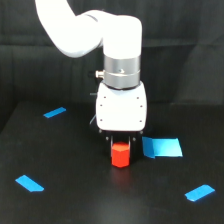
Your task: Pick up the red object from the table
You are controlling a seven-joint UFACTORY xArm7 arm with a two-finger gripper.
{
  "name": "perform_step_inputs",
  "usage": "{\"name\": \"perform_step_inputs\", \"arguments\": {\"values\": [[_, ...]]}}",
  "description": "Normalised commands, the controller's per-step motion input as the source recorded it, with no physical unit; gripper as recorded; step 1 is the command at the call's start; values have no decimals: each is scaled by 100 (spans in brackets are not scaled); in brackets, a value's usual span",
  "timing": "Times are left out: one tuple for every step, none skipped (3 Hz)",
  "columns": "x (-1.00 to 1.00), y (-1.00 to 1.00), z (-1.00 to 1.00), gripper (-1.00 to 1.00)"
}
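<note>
Grasp step: gripper (120, 145) low over red block (120, 156) on surface (75, 200), jaws' state unclear; next, firm closing before lifting.

Matte black table (75, 200), three blue tape strips (29, 183), larger blue rectangle (162, 147), red object (120, 155) seemingly resting on it

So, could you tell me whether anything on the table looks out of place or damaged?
Nothing stands out. The red block stands upright under the gripper, and the blue rectangle and blue strips lie flat on the table. No spill or damage shows.
</note>
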Motion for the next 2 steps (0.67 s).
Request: {"name": "perform_step_inputs", "arguments": {"values": [[-46, 22, 100, -97], [-31, -12, 100, -96]]}}
